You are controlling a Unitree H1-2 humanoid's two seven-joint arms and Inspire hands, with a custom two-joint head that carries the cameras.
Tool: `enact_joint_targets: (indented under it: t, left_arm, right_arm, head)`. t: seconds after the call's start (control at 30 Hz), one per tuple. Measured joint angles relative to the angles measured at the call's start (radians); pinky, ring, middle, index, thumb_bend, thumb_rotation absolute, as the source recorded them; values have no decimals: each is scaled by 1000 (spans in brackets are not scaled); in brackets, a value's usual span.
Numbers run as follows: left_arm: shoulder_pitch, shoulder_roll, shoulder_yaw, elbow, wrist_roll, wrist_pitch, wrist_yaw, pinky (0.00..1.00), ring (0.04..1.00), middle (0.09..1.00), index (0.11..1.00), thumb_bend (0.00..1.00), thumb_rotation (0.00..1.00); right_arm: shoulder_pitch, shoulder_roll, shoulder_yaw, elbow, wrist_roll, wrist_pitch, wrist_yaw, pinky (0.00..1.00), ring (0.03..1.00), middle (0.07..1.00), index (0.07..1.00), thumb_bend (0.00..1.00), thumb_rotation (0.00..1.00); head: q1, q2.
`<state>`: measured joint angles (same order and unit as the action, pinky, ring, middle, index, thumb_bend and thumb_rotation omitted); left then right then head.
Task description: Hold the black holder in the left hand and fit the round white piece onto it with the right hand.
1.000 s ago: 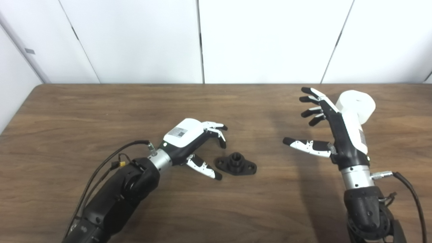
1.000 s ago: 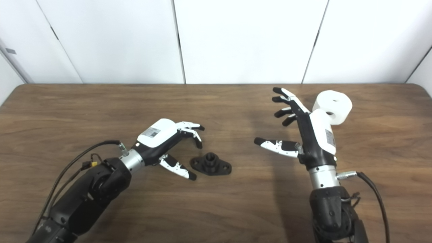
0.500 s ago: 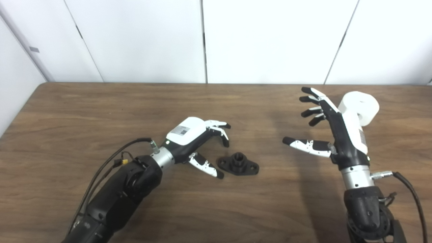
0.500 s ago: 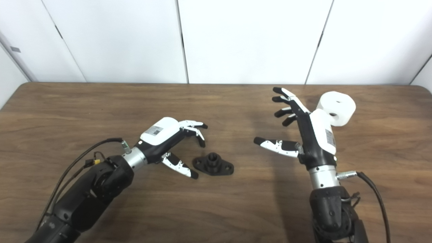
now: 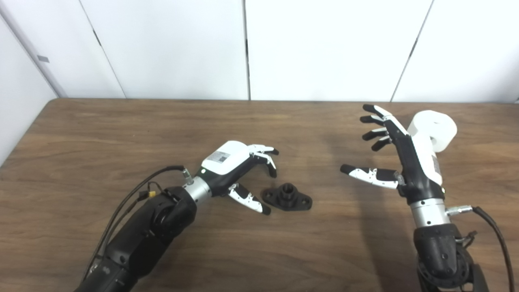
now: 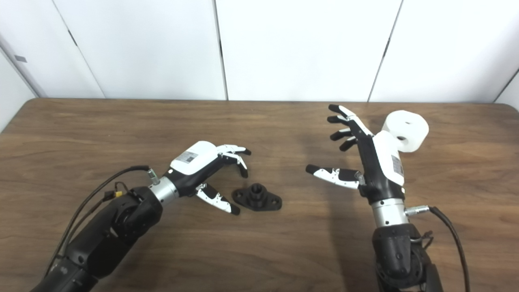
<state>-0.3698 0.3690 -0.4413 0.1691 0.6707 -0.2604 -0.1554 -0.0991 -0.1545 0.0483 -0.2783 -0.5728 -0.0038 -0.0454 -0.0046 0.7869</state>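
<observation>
Left eye view: your left hand (image 5: 237, 164) hangs open, the black holder (image 5: 287, 196) just off its thumb tip, long axis running sideways. Right eye view: your right hand (image 6: 365, 156) is spread open — the white piece (image 6: 406, 129) sits just behind it.

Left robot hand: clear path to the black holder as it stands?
Probably yes. The left robot hand is open just beside the holder, thumb tip nearly at its flange, with only bare table between them. The right robot hand is well off to the side.
</observation>
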Motion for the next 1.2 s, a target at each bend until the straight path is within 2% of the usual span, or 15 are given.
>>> enact_joint_targets:
  t: [0.73,1.2]
  left_arm:
    - [2,-12,-23,4,2,5,22,734,893,875,585,951,240]
    - [-1,-18,-32,4,2,13,22,721,890,876,584,954,207]
  right_arm:
    - [0,0,-1,-1,3,0,1,471,620,763,851,597,151]
    - [0,-1,-5,-1,11,0,0,469,619,763,853,597,164]
  head:
    - [0,8]
    - [0,12]
